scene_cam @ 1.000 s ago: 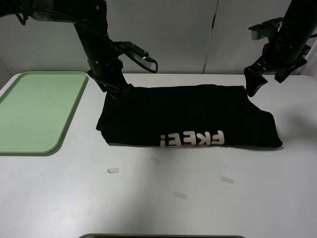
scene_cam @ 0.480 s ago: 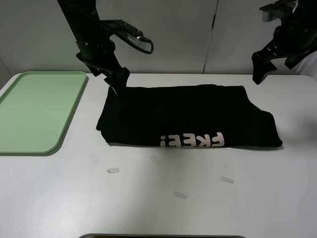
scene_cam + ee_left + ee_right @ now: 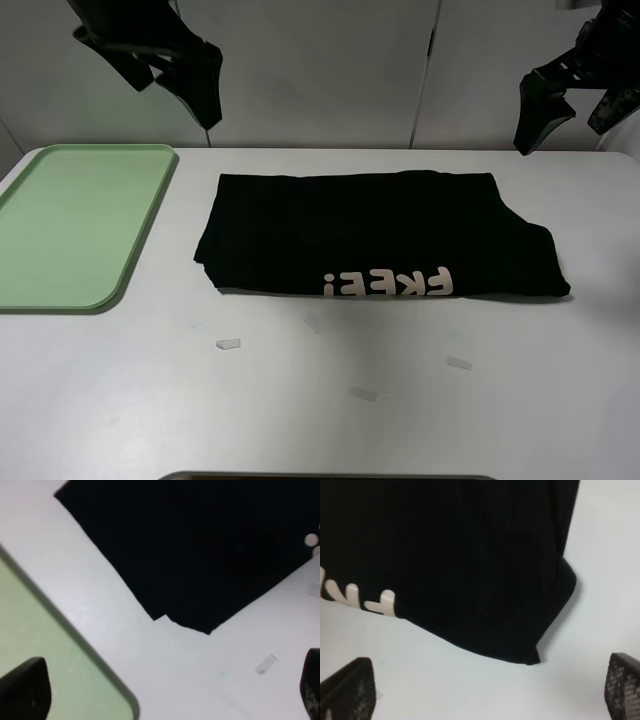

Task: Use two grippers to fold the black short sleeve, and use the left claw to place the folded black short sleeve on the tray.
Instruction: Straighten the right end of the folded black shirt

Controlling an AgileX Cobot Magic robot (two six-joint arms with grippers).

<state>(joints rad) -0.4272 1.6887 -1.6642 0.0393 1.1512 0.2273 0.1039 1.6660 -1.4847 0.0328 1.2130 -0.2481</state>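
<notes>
Left gripper: jaws spread wide, nothing in them. It hangs in the air above the far left corner of the black short sleeve, well clear of the cloth. In the left wrist view its two fingertips sit at opposite edges of the frame, with only the table and a corner of the tray between them.

Right gripper: also wide open and empty. It hangs off the far right end of the shirt, not touching it. In the right wrist view the mesh-faced pads stand far apart over bare table, with the shirt's near right corner just beyond.

The shirt lies flat on the table as a folded wide rectangle, with the pink letters along the near edge.

The tray is left of the shirt, with a strip of table between them. The shirt is not on the tray.

A few small clear scraps lie on the table in front of the shirt.
</notes>
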